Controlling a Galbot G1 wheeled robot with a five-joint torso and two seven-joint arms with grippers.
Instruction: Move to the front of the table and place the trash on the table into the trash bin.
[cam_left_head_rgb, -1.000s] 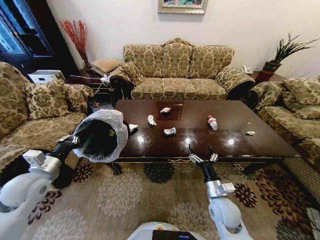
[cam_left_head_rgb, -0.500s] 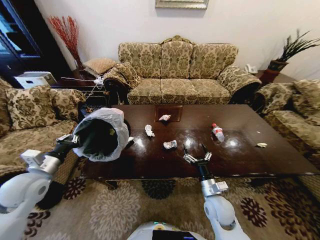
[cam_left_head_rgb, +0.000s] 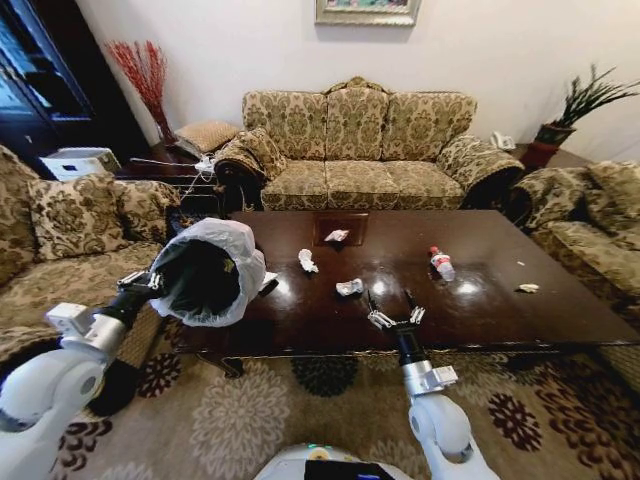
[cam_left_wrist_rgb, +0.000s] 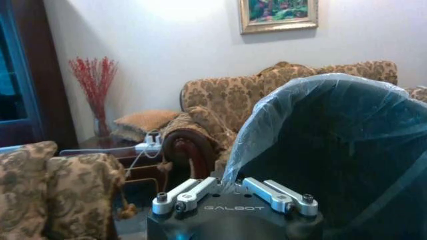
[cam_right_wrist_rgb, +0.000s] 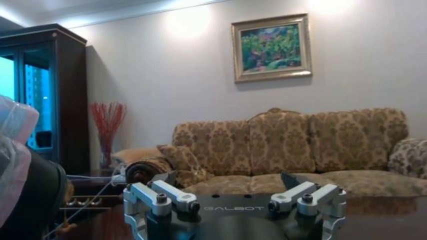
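Observation:
My left gripper (cam_left_head_rgb: 141, 283) is shut on the rim of the trash bin (cam_left_head_rgb: 205, 272), holding it tipped on its side at the table's front left corner; the pinch on the bag-lined rim also shows close up, left gripper (cam_left_wrist_rgb: 233, 189), trash bin (cam_left_wrist_rgb: 347, 165). The dark wooden table (cam_left_head_rgb: 480, 312) carries the trash: white paper scraps (cam_left_head_rgb: 349, 287), (cam_left_head_rgb: 306, 261), (cam_left_head_rgb: 336, 236), one at the right (cam_left_head_rgb: 527, 288), and a red-capped bottle (cam_left_head_rgb: 441, 263). My right gripper (cam_left_head_rgb: 390, 308) hovers open over the table's front edge, just short of the nearest scrap; its fingers (cam_right_wrist_rgb: 160, 197) are spread wide.
A patterned sofa (cam_left_head_rgb: 355, 150) stands behind the table, with armchairs at the left (cam_left_head_rgb: 70, 230) and right (cam_left_head_rgb: 590, 215). A side table with cables (cam_left_head_rgb: 190, 170) fills the back left corner. Floral carpet (cam_left_head_rgb: 250, 410) lies in front.
The view has moved closer to the table over the last second. My right gripper now reaches over the table's front edge. The bin stays held in my left gripper.

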